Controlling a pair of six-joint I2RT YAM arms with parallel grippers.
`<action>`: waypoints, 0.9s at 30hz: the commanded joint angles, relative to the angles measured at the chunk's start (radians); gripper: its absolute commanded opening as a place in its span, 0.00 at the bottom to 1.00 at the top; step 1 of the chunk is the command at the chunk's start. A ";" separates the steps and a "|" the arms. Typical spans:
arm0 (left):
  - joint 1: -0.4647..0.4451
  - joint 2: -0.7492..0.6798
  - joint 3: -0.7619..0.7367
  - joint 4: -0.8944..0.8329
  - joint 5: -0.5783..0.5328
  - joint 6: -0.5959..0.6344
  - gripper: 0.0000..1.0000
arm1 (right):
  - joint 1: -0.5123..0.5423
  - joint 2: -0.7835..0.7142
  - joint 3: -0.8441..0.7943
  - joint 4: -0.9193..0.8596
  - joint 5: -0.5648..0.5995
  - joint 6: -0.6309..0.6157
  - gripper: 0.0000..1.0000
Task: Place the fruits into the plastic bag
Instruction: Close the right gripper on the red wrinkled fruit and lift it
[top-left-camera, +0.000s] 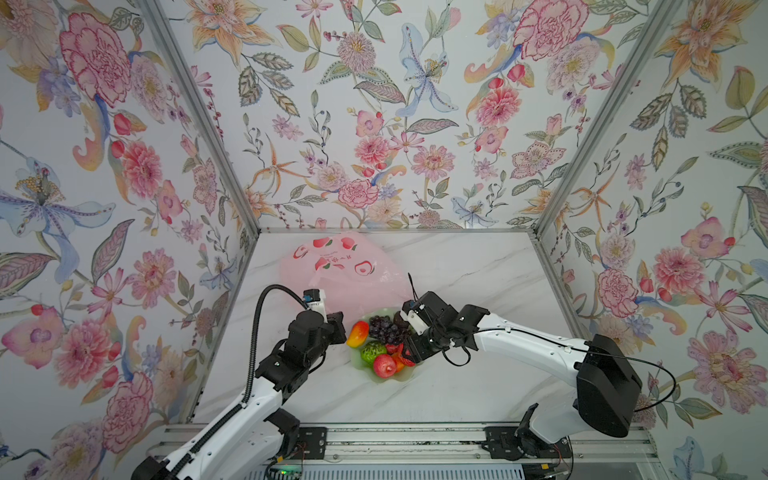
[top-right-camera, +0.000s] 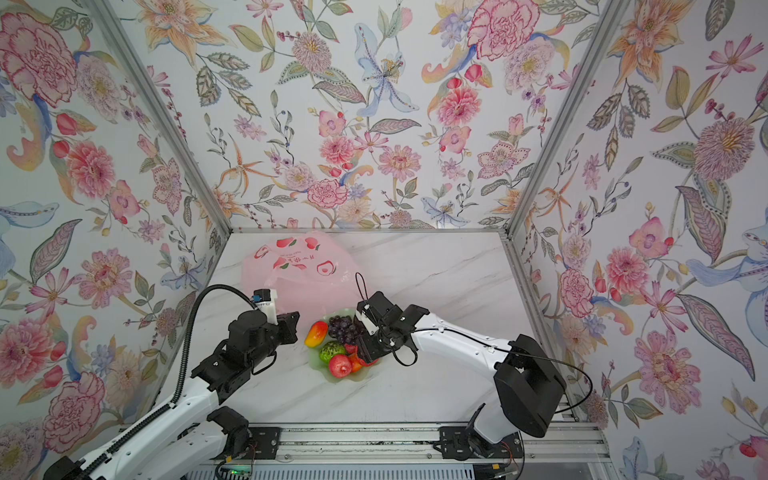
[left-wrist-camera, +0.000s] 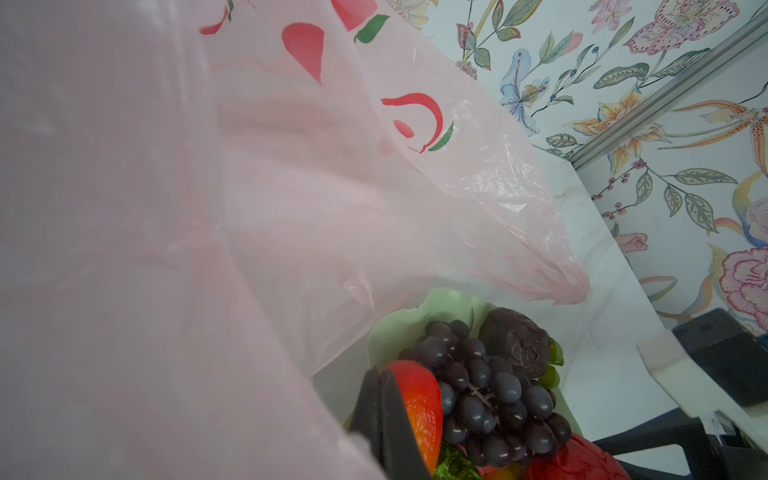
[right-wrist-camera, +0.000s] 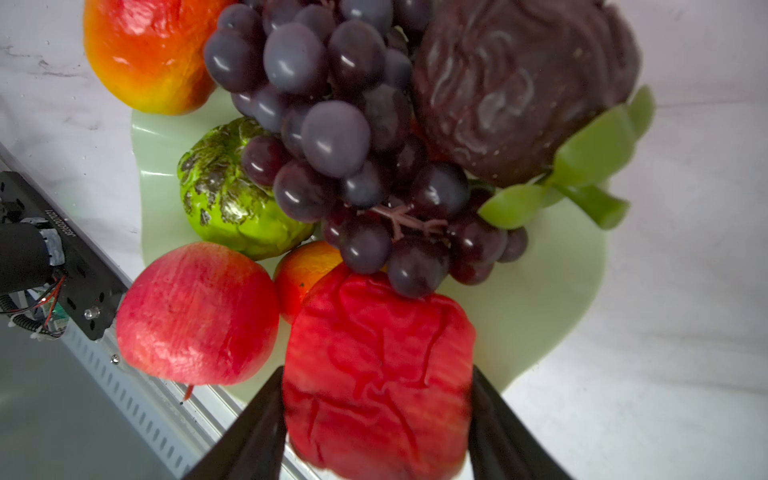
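Top and wrist views of a bimanual fruit-bagging scene. The plastic bag (top-left-camera: 332, 270), pale pink, translucent and printed with red peaches, lies on the far left part of the marble table (top-left-camera: 478, 270), its near edge reaching toward the pale green plate (top-left-camera: 356, 362) that carries the fruits. The left jaws, seen in both top views just left of the plate, are closed on the bag's film. In the left wrist view this film (left-wrist-camera: 291, 208) rises as a crinkled sheet across most of the frame and runs down to the pressed-together jaws. Beside them sits the red-yellow mango (top-left-camera: 358, 333), at the plate's left rim. The right jaws hang over the plate's right side, pointing down into the heap. In the right wrist view the red wrinkled fruit (right-wrist-camera: 378, 365) sits directly between them, one jaw against each of its flanks, so they stand fairly wide and grip it while it rests on the plate (right-wrist-camera: 540, 299). Just beyond this fruit lies the dark purple grape bunch (right-wrist-camera: 332, 137), touching it. The dark maroon fruit (right-wrist-camera: 519, 83), with green leaves, adjoins the grapes. The bumpy green fruit (right-wrist-camera: 232, 195), the red apple (right-wrist-camera: 199, 311) and a small orange fruit (right-wrist-camera: 307, 270) lie to one side, all outside the jaws.
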 joint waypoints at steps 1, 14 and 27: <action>-0.012 -0.006 0.018 0.005 0.021 -0.002 0.00 | 0.005 -0.053 -0.014 0.024 0.022 0.014 0.58; -0.012 -0.012 0.019 0.008 0.040 -0.006 0.00 | -0.155 -0.337 -0.222 0.404 -0.252 0.308 0.55; -0.012 0.035 0.055 0.022 0.092 0.010 0.00 | -0.157 -0.174 -0.106 0.711 -0.341 0.460 0.54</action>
